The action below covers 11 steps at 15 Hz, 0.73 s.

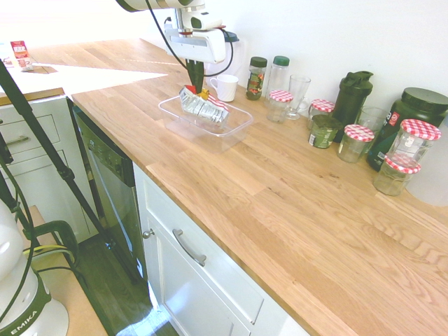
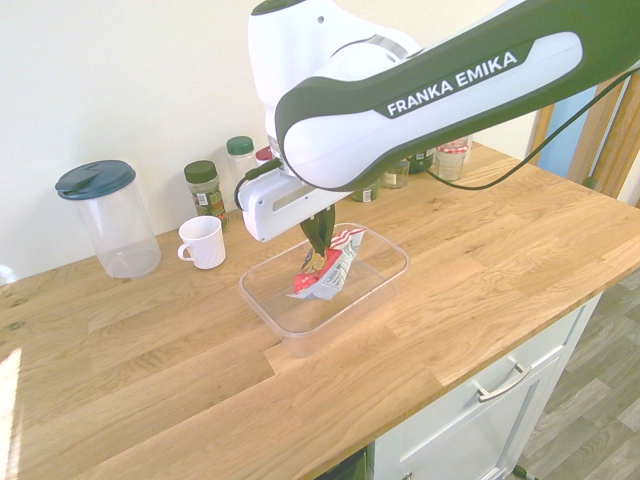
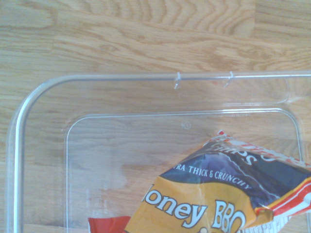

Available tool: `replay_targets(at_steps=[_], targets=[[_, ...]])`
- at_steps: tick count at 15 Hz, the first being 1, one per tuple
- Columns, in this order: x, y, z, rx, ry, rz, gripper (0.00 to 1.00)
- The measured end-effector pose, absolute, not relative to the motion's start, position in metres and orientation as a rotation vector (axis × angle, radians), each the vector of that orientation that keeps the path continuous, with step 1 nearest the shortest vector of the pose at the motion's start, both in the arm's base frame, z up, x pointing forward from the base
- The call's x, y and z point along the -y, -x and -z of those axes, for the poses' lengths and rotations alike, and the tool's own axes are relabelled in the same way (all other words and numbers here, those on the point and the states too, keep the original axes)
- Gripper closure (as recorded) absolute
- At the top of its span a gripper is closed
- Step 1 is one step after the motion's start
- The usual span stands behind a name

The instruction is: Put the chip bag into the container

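Clenching the Honey BBQ chip bag [image 2: 338, 268] in the two-finger gripper [image 2: 318, 248], pinching the foil from above and probably leaving the lower part free to drop first. Holding the bag over the clear plastic tub [image 3: 121, 76], tilting it within the rim's outline, presumably to let it fall inside on release; not telling from here whether touching the tub's floor. Likely needing only a little lowering and an opening, while risking a corner catching on the rim.

Resting the tub on the wooden countertop [image 2: 510, 260], near the white mug [image 2: 205, 243] and the blue-lidded pitcher [image 2: 125, 235]. Lining jars with red-checked lids [image 1: 355, 145] and a dark shaker bottle [image 1: 352, 101] along the white wall [image 1: 399, 42]. Running white cabinets [image 1: 203, 280] and a dishwasher [image 1: 105, 189] underneath.
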State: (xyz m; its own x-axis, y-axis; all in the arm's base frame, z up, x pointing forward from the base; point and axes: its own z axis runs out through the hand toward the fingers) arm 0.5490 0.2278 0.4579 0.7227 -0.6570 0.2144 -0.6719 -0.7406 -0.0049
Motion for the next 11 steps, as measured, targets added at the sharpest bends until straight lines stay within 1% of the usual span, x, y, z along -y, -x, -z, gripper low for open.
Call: replay_targets(at_steps=[8,11], targets=[[-0.230,-0.547,-0.451,1.119,-2.829,-0.300,0.00],[-0.243,-0.536,-0.466,1.139,-2.837,-0.340,0.00]])
